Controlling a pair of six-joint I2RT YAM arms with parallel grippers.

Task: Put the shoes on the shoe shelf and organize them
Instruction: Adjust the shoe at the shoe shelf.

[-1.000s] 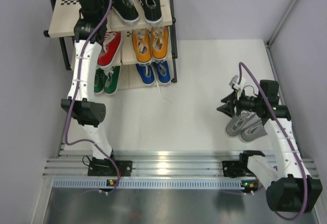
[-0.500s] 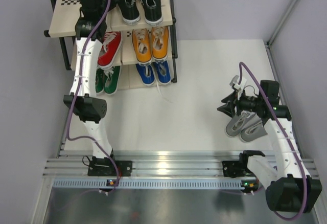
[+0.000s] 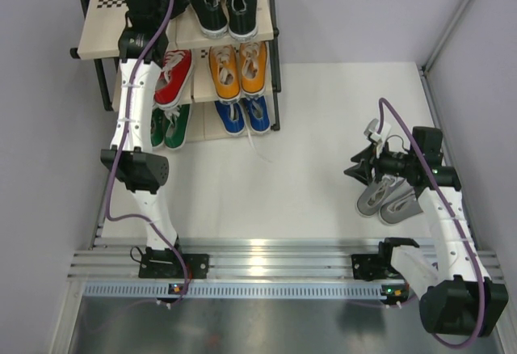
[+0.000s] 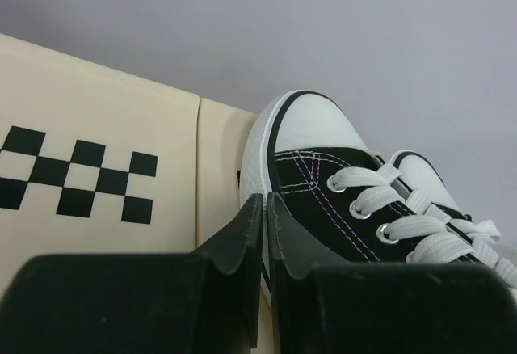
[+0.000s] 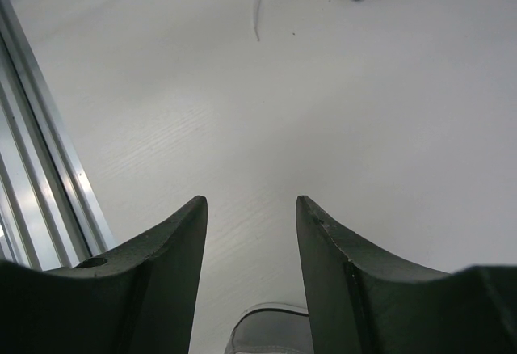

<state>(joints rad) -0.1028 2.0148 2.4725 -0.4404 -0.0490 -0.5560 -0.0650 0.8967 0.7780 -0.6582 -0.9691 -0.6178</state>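
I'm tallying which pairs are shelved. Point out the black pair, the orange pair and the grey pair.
black pair [image 3: 212, 16]: top external view, canvas of its leftmost shoe.
orange pair [image 3: 226, 83]: top external view, canvas of its leftmost shoe.
grey pair [image 3: 378, 199]: top external view, its leftmost shoe.

Bright, even overhead light floods the white table [image 3: 339, 103] around the shoe shelf [image 3: 101, 27], leaving faint, soft shadows beneath its boards. Well in front of the shelf, the metal rail [image 3: 266, 259] glares. At its top board, the left gripper [image 4: 265, 208] blurs to a dark silhouette; the black shoe [image 4: 323, 180] beside it is crisp.
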